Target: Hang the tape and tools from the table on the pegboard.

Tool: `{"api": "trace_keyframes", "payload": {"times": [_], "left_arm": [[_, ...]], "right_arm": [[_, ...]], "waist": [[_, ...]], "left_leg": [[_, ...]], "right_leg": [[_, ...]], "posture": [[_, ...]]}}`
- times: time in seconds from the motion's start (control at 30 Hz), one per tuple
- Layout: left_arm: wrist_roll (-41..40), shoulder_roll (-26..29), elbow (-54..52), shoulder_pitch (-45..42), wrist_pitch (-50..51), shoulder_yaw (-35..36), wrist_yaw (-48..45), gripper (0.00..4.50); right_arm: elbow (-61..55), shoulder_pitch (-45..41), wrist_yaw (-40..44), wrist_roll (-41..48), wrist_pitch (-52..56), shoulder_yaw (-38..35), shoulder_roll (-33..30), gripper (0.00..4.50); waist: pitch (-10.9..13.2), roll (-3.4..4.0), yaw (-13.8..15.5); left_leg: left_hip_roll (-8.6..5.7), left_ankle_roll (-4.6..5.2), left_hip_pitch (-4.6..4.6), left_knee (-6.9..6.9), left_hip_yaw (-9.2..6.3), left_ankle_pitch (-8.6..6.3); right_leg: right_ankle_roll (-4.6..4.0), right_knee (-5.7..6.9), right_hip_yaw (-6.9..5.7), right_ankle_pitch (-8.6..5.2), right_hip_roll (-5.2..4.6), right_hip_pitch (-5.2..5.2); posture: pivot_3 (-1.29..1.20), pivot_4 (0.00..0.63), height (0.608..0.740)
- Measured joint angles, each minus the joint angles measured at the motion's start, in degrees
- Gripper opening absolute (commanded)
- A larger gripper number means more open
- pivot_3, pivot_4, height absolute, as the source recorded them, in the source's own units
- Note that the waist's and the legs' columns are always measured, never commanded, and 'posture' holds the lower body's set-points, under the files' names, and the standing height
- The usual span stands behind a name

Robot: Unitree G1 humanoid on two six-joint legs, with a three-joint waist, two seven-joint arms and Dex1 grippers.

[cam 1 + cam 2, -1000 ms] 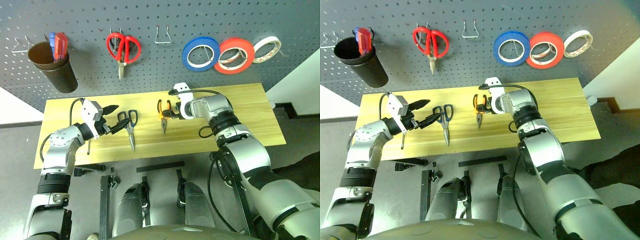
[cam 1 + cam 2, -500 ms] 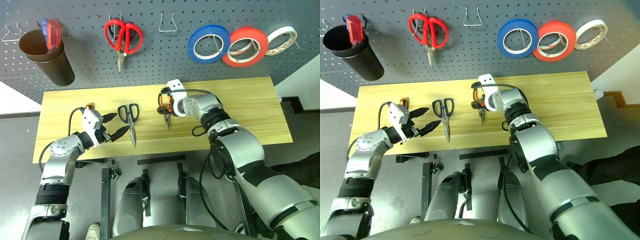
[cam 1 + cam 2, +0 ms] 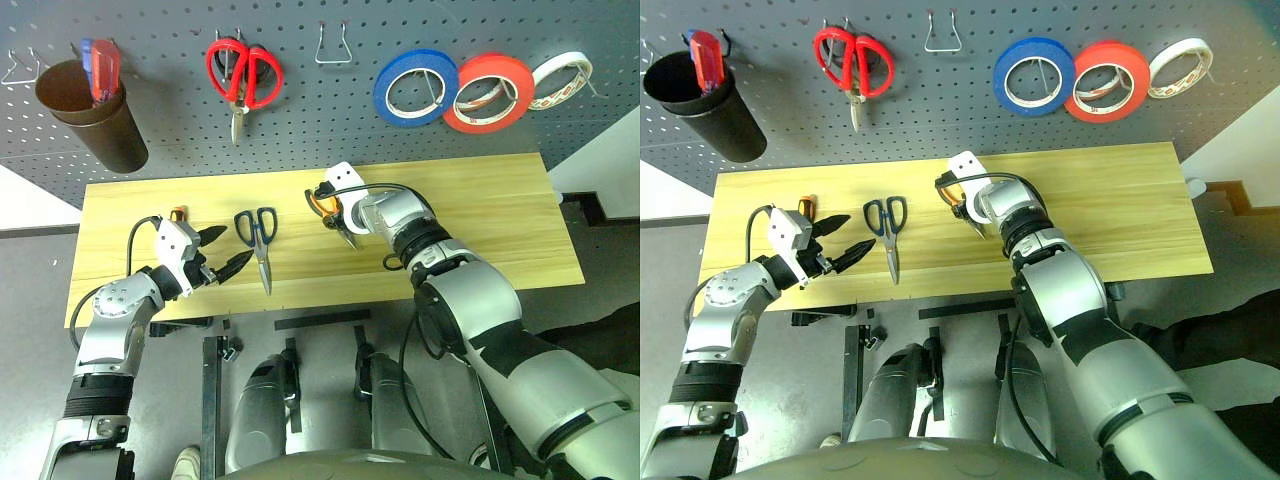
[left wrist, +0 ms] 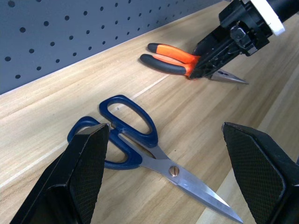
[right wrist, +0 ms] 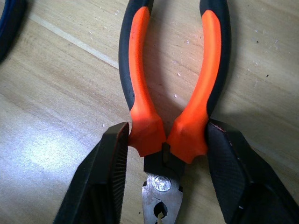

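From the head camera, the dark grey perforated pegboard (image 3: 300,120) carries a wide blue roll of tape (image 3: 415,87) with a large open centre, hung on a wire hook beside a red roll (image 3: 489,92) and a white roll (image 3: 561,80). Red-handled scissors (image 3: 243,78) hang further left, and a dark tapered cup (image 3: 92,118) holds a red-handled tool. Below lies the light yellow plank table (image 3: 480,215), its grain running lengthwise. The dark blue-handled steel scissors (image 3: 260,240) lie flat on it, blades pointing toward the near edge. An orange butt of the slim screwdriver (image 3: 178,213) peeps out behind the left gripper (image 3: 225,250), whose black fingers stand spread apart with nothing between them. The right gripper (image 3: 337,212) sits down on the orange-handled pliers (image 3: 326,203) at mid-table.

In the left wrist view, two ribbed black pads flank the scissors' looped blue handles; the blades are smooth bright metal with a brass-coloured pivot. The pliers lie beyond, under the right arm's black fingers.

In the right wrist view, the textured black fingers (image 5: 114,177) press both sides of the pliers' glossy orange grips just above the steel pivot, gripping them on the wood.
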Motion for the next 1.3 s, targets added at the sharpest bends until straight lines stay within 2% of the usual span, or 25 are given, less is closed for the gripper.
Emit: {"api": "trace_keyframes", "payload": {"times": [0.13,0.3,0.43,0.57,0.67,0.8,1.03,1.3], "left_arm": [[-0.26,-0.02,-0.38,0.75,-0.70,0.29,-0.08,4.04],[-3.39,-0.18,-1.82,1.48,-1.04,1.50,-2.15,4.04],[-7.35,-0.17,-4.69,1.55,-0.90,3.29,-4.34,4.04],[-11.60,0.06,-7.69,1.01,0.56,4.54,-6.63,4.04],[-15.80,1.32,-10.91,0.53,3.31,5.92,-8.18,4.04],[-18.59,2.05,-12.28,0.12,5.26,6.69,-9.45,4.04],[-20.96,2.26,-12.29,-4.17,5.87,8.18,-9.71,4.04],[-22.67,2.19,-10.82,-9.39,5.98,9.68,-9.48,4.04]], "right_arm": [[0.17,-0.21,1.89,-0.68,0.02,0.46,-0.41,2.08],[-4.45,0.33,11.46,-1.03,2.41,2.30,-4.99,2.08],[-22.76,3.67,21.13,2.87,11.87,1.90,-11.10,2.08],[-46.53,12.63,27.09,9.29,22.47,1.18,-16.00,2.08],[-63.49,18.89,29.15,16.58,30.97,-2.74,-18.82,2.08],[-75.56,20.48,29.51,23.81,34.41,-7.76,-20.85,2.08],[-79.70,19.28,24.90,31.71,31.56,-16.55,-18.35,2.08],[-73.55,14.38,16.37,31.25,20.09,-15.42,-12.95,2.08]], "waist": [[-0.01,-0.01,0.08],[-0.07,-0.04,1.08],[-0.28,-0.18,1.50],[-1.41,-0.40,2.14],[-2.20,-0.41,2.65],[-4.26,-0.61,2.67],[-7.52,-0.84,2.54],[-10.22,-0.87,1.04]], "left_leg": [[0.01,0.00,0.00,-0.04,0.15,0.00],[0.03,-0.01,-0.10,-0.08,0.28,0.00],[0.04,-0.01,-0.22,-0.12,0.28,0.00],[0.03,-0.01,-0.41,-0.22,0.24,0.00],[0.02,-0.01,-0.60,-0.14,0.23,0.00],[0.01,-0.01,-0.65,-0.02,0.20,0.00],[-0.01,-0.01,-0.57,0.06,0.15,0.00],[-0.03,-0.01,-0.37,0.06,0.14,0.00]], "right_leg": [[0.00,-0.04,0.00,0.00,-0.01,-0.01],[0.00,-0.13,0.00,0.00,-0.01,-0.10],[0.01,-0.22,-0.04,0.01,-0.01,-0.13],[0.02,-0.33,-0.17,0.01,0.00,-0.24],[0.02,-0.37,-0.20,0.02,0.00,-0.33],[0.02,-0.37,-0.20,0.03,0.01,-0.31],[0.01,-0.37,-0.23,0.04,0.05,-0.15],[0.01,-0.36,-0.23,0.04,0.06,0.07]], "posture": [[0.19,0.380,0.740],[0.17,0.319,0.740],[0.15,0.266,0.740],[0.11,0.203,0.740],[0.10,0.184,0.740],[0.08,0.151,0.740],[0.05,0.107,0.740],[0.04,0.088,0.740]]}}
